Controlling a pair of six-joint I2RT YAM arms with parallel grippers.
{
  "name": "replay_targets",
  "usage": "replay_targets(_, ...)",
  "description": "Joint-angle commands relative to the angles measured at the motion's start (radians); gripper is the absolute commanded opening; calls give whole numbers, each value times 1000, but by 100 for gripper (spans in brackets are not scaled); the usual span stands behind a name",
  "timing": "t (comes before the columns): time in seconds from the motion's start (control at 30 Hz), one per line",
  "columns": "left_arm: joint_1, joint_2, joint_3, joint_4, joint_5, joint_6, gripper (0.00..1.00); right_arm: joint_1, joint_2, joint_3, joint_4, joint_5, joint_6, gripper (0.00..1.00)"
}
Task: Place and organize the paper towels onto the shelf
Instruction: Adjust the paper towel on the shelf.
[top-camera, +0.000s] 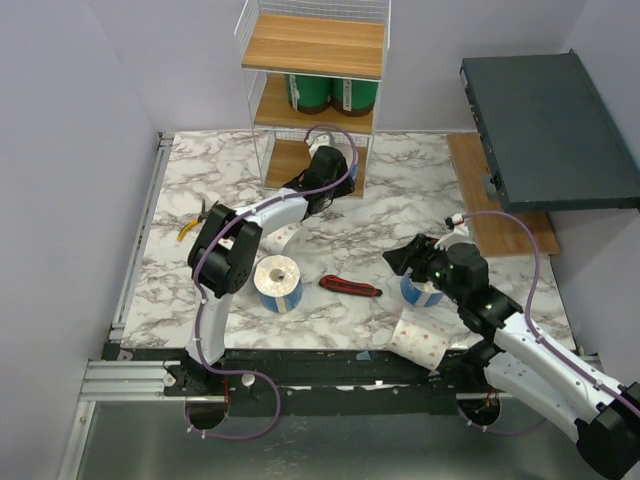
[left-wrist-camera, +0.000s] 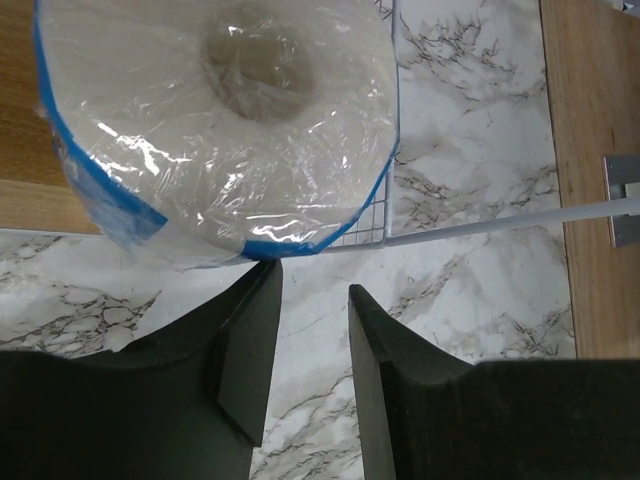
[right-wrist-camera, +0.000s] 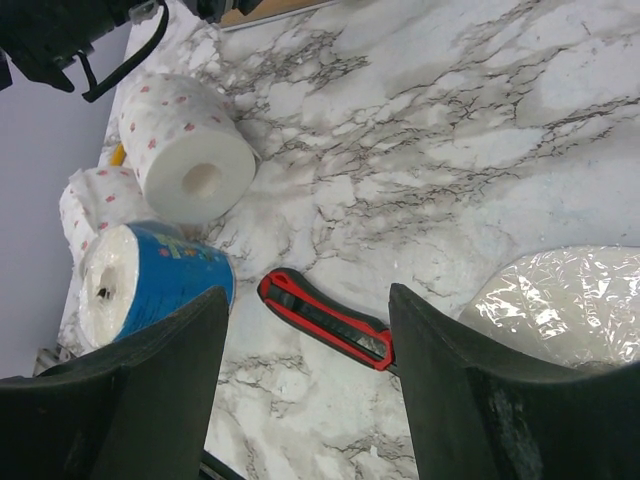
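The shelf (top-camera: 313, 46) stands at the back, with two green-and-brown containers on its middle tier. A blue-wrapped roll (left-wrist-camera: 215, 125) sits on the bottom tier at the wire corner. My left gripper (left-wrist-camera: 313, 280) is partly closed and empty just in front of it over the marble. My right gripper (right-wrist-camera: 308, 295) hangs open and empty above the knife (right-wrist-camera: 325, 318), with a plastic-wrapped roll (right-wrist-camera: 560, 300) just right of its right finger. Another blue roll (top-camera: 278, 283) stands mid-table, and dotted rolls (top-camera: 420, 340) (right-wrist-camera: 190, 150) lie on the marble.
The red-and-black knife (top-camera: 350, 288) lies between the arms. Yellow-handled pliers (top-camera: 190, 228) lie at the left edge. A dark slab (top-camera: 550, 130) overhangs the back right, above a wooden strip (top-camera: 500, 220). Walls close in the table on both sides.
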Motion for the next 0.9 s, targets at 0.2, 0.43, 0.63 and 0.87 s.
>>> replay_targets(0.2, -1, -195, -244, 116, 2, -17, 41, 0, -1, 48, -31, 26, -20, 69)
replay_targets(0.43, 19, -309, -403, 239, 43, -91, 45, -1, 23, 42, -7, 5, 1, 69)
replay_targets(0.63, 122, -286, -554, 588, 315, -380, 49, 0, 9, 44, -7, -5, 11, 69)
replay_targets(0.87, 152, -231, -618, 853, 331, -593, 99, -1, -12, 42, -14, 1, 11, 69)
